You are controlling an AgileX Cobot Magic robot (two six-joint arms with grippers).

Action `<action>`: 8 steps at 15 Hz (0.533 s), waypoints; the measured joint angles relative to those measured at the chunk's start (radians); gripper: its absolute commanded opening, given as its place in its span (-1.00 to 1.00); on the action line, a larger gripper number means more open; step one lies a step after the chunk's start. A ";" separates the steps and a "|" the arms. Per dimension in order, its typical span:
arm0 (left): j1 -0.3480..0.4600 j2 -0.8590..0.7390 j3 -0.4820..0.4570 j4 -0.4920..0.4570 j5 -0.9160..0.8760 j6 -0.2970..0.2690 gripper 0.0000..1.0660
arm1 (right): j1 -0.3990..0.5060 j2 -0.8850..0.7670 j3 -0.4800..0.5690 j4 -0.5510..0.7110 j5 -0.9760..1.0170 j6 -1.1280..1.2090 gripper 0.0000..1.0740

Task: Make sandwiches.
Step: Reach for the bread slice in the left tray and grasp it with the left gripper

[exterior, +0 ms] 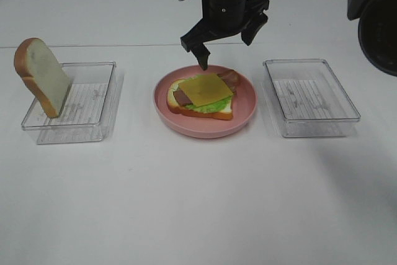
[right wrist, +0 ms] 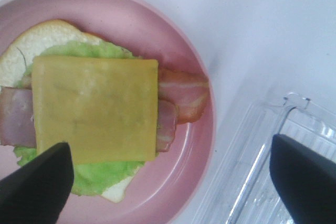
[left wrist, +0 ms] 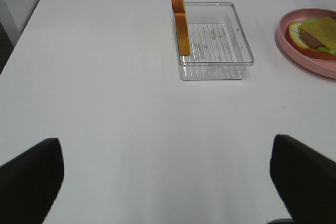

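An open-faced sandwich sits on a pink plate (exterior: 247, 105): a white bread slice (exterior: 175, 105), green lettuce (exterior: 208, 108), bacon strips (exterior: 231, 77) and a square yellow cheese slice (exterior: 206, 89) on top. My right gripper (exterior: 228, 44) hovers just above the plate's far side, open and empty. In the right wrist view the cheese (right wrist: 94, 108), bacon (right wrist: 184, 90) and lettuce (right wrist: 100, 174) lie between its fingertips (right wrist: 37, 182). A second bread slice (exterior: 40, 76) leans upright at the far left corner of the left tray. My left gripper (left wrist: 168, 182) is open and empty over bare table, out of the high view.
A clear plastic tray (exterior: 93, 100) stands left of the plate and shows in the left wrist view (left wrist: 220, 51) with the bread slice (left wrist: 181, 19) on edge. Another clear tray (exterior: 310, 100), holding nothing, stands right of the plate. The table is white.
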 measured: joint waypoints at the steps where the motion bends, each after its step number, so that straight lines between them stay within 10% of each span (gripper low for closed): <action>1: 0.000 0.000 0.000 0.000 0.000 0.000 0.89 | 0.000 -0.039 -0.005 0.008 0.004 -0.003 0.84; 8: 0.000 0.000 0.000 0.000 0.000 0.000 0.89 | 0.000 -0.364 0.181 0.024 0.005 -0.036 0.84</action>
